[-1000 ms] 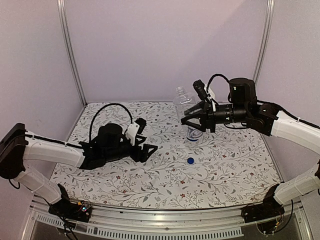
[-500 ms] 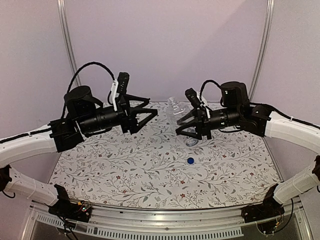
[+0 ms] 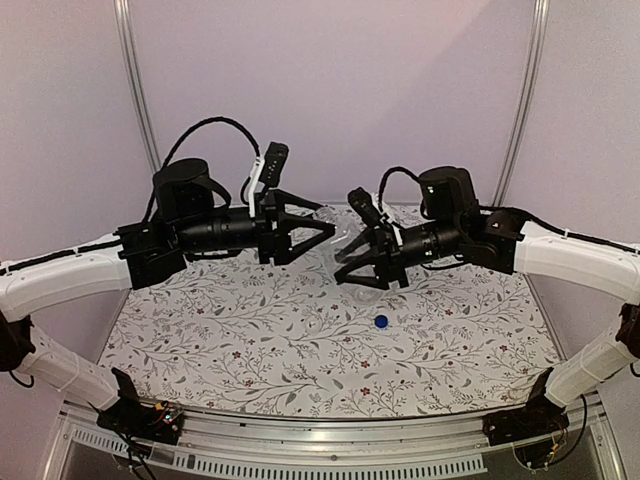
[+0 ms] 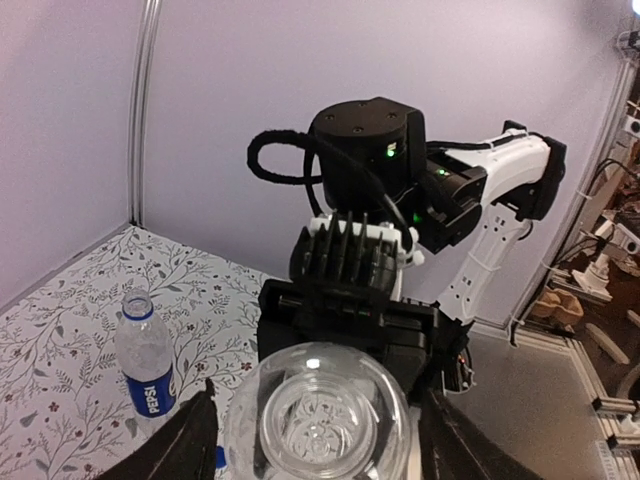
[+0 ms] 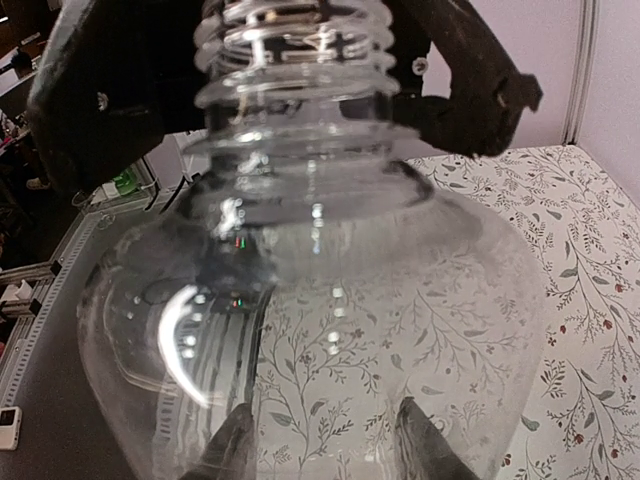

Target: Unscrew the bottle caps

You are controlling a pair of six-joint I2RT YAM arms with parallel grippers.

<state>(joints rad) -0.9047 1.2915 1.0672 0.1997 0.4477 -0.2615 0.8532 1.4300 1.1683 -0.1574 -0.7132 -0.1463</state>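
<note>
Above the middle of the flowered tabletop (image 3: 250,350) the two arms meet nose to nose. The right pincer (image 3: 355,262) is clamped on the belly of the plain clear bottle (image 5: 330,280) and holds it in the air, tilted so that its threaded neck aims up at 11 o'clock in the top view, toward the left pincer (image 3: 325,220). The left pincer is spread wide and holds nothing. In its own wrist view its two fingers (image 4: 190,440) stand at 9 and 3 o'clock of the bottle's round mouth end, close beside it, with a gap showing on each side. The right wrist view shows bare screw threads on the neck, but the top of the neck is cut off there. Whether a white cap sits on the end I cannot tell. A blue cap (image 3: 380,321) lies loose on the tabletop at 6 o'clock of the right pincer. The Pepsi bottle (image 4: 146,360) stands upright on the tabletop with its mouth open, at 9 o'clock of the held bottle in the left wrist view.
</note>
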